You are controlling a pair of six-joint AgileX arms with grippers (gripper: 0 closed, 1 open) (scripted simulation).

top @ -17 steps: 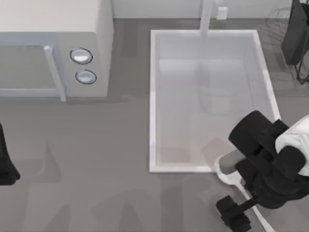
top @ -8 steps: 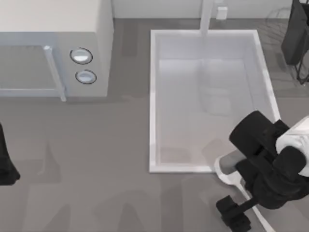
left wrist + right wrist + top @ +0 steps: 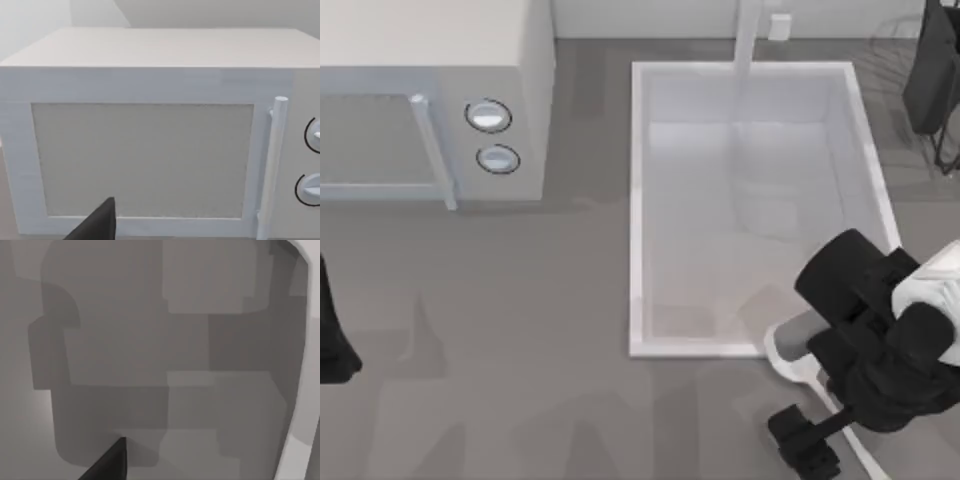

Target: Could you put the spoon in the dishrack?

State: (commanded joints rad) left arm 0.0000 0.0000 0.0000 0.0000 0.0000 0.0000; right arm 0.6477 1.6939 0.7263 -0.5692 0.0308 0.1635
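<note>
1. Change across the last second is almost nil: the right arm's black two-finger gripper (image 3: 865, 345) is seen in the top view in nearly the same place, over the near right corner of the white rectangular sink basin (image 3: 638, 200), with only a slight shift of the arm.
2. The white-grey spoon with the rounded oval bowl (image 3: 790, 358) is found lying on the grey table (image 3: 520, 350) just outside that sink corner; its bowl shows beside the gripper, and its thin handle runs under the arm toward the near edge.
3. Whether the right gripper's fingers are apart or closed on the spoon cannot be told, since they are hidden beneath the wrist.
4. The rack of thin dark wires (image 3: 905, 40) is partly seen at the far right corner, well apart from the spoon.
5. The left arm (image 3: 332, 340) is parked at the table's left edge, facing the white microwave (image 3: 150, 130).
6. The pause is judged to be a settling for the grasp; lift and carry are not yet done.
</note>
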